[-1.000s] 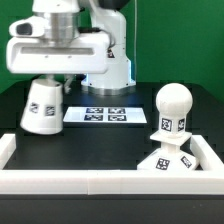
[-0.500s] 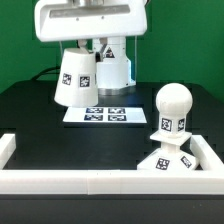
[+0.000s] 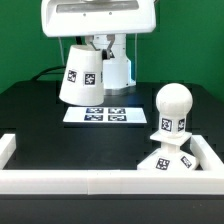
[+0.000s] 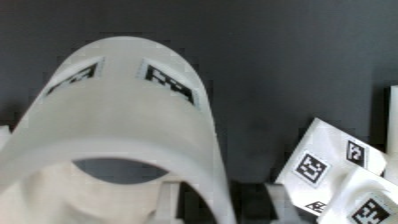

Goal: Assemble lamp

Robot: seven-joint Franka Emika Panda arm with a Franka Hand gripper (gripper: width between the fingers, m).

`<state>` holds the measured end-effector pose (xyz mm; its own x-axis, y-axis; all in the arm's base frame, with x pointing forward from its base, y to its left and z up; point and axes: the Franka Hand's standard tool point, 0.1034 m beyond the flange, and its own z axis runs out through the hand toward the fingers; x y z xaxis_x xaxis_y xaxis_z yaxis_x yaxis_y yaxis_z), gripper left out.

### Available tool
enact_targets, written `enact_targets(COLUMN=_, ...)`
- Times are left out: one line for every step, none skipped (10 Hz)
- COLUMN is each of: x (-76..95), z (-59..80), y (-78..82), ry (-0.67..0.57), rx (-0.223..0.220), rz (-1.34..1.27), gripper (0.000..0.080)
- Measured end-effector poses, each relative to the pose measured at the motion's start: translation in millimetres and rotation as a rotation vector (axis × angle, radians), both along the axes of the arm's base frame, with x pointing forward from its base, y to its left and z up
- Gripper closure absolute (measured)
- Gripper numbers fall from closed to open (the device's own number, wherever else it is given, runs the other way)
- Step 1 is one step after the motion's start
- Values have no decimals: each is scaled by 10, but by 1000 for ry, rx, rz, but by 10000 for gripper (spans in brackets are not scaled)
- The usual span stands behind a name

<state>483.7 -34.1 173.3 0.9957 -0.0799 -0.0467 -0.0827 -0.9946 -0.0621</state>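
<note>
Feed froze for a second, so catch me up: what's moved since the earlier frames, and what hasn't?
The shade has been lifted higher off the table. One second ago it hung at the exterior view's left; now it hangs tilted under the gripper, carried up and toward the exterior view's right, above the marker board. The bulb on the base and the marker board have not moved.

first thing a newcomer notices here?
The shade, tilted and lifted off the table under the gripper above the marker board; it fills the left half of the wrist view. Next, the ball-shaped bulb standing on the base at the exterior view's right.
</note>
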Motion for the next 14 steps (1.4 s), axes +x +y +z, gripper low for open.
enact_targets(x=1, z=3, y=17, ry=0, rx=0, rz=0, gripper=755)
enact_targets(x=23, z=76, y=200, ry=12, rx=9, rz=-7, gripper=755)
enact_targets(x=125, z=211, y=406, ry=6, rx=21, rz=10, gripper=755)
enact_targets(x=241, z=341, y=547, ry=-5, rx=30, rz=14, gripper=755)
enact_targets(x=348, z=456, y=681, ry=-17, rx=36, rz=20, gripper=755)
enact_targets(x=431, z=541, y=816, ry=-18, rx=45, rz=-2, gripper=755)
enact_targets(x=514, z=640, y=952, ry=-6, rx=44, rz=-30, gripper=755)
enact_targets(x=646, z=740, y=1095, ry=-5, rx=44, rz=-35, gripper=755)
enact_targets(x=779, z=771, y=1180, ry=-19, rx=41, rz=-31, gripper=755)
enact_targets(x=863, z=747, y=1247, ry=-22, rx=37, rz=-32, gripper=755)
enact_targets(x=946, z=720, y=1312, ry=-23, rx=33, rz=-47, gripper=755)
enact_targets(x=1038, z=662, y=1388, ry=-22, rx=27, rz=-55, gripper=755)
enact_targets(x=1096, z=581, y=1452, ry=-16, rx=21, rz=-55, gripper=755)
enact_targets(x=1125, z=495, y=1505, ry=-8, rx=16, rz=-63, gripper=755)
